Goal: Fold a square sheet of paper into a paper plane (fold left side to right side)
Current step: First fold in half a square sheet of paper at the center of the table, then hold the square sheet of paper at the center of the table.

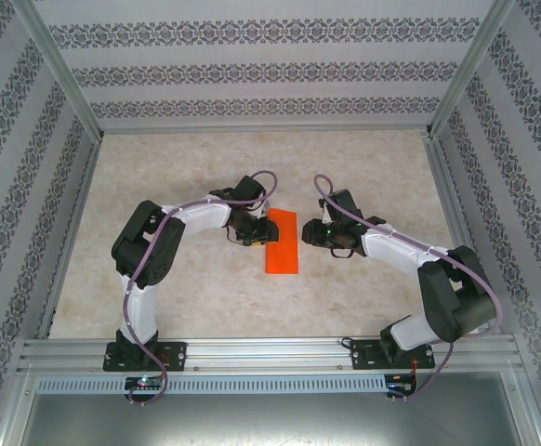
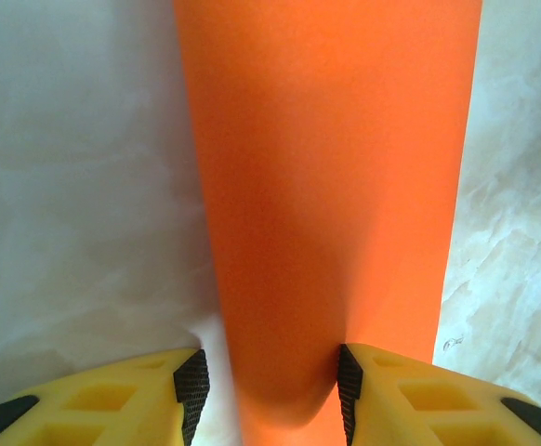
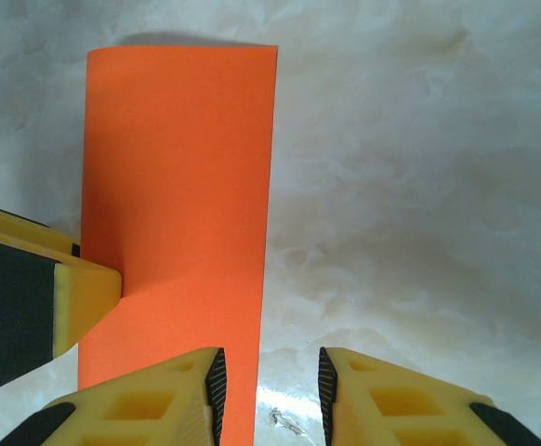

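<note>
The square sheet of paper (image 1: 283, 243) is bright orange and lies flat mid-table as a narrow upright rectangle. My left gripper (image 1: 252, 230) sits at its left long edge, my right gripper (image 1: 315, 232) just off its right edge. In the left wrist view the paper (image 2: 326, 186) runs up from between the open jaws of the left gripper (image 2: 270, 386); its near part bulges in a rounded curl, touching the right pad (image 2: 348, 390). In the right wrist view the paper (image 3: 178, 186) lies left of centre. The right gripper (image 3: 269, 386) is open, with its left fingertip over the paper's right edge.
The marbled table top (image 1: 363, 167) is ringed by aluminium rails (image 1: 270, 353) and patterned walls (image 1: 252, 65). A yellow finger (image 3: 66, 288) of the left gripper rests on the paper's left edge in the right wrist view. A small dark mark (image 3: 284, 423) lies on the table.
</note>
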Tool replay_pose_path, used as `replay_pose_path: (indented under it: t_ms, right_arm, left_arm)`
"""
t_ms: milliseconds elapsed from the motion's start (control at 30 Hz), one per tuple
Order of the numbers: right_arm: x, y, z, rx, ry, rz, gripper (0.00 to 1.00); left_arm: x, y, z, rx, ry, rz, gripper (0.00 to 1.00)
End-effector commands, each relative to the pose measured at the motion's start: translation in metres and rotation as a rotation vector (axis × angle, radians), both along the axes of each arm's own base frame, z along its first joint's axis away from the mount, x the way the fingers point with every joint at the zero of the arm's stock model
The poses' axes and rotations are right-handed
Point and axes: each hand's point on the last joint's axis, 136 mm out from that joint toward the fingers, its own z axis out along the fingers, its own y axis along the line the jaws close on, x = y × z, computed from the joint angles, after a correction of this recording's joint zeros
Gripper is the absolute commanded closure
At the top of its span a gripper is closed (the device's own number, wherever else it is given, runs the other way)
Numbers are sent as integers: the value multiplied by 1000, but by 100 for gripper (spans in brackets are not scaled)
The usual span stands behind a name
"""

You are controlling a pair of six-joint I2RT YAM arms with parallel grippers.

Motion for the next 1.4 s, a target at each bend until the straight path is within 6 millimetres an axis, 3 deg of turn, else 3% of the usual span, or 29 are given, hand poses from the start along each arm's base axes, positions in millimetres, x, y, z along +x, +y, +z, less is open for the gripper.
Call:
replay_pose_path:
  t_ms: [0,167,467,667,833,1367]
  right_arm:
    - [6,6,11,10,-29,10,66]
    - [6,7,11,12,-30,13,67]
    - [7,16,7,31,-14,37,78]
    - [7,41,1,59,15,95,90]
    - [9,52,-17,25,61,107,95]
    - [-12,40,-73,-114,239,110,96]
  left_arm:
    - [-22,10,-55,118,97,-6,52]
    - [-23,11,-55,123,97,-10,52]
    - [-23,12,-55,127,96,-12,52]
    - [-23,12,-55,129,94,-13,52]
    - [-23,13,-55,129,96,-13,53]
    - [-21,11,-48,121,78,-14,52]
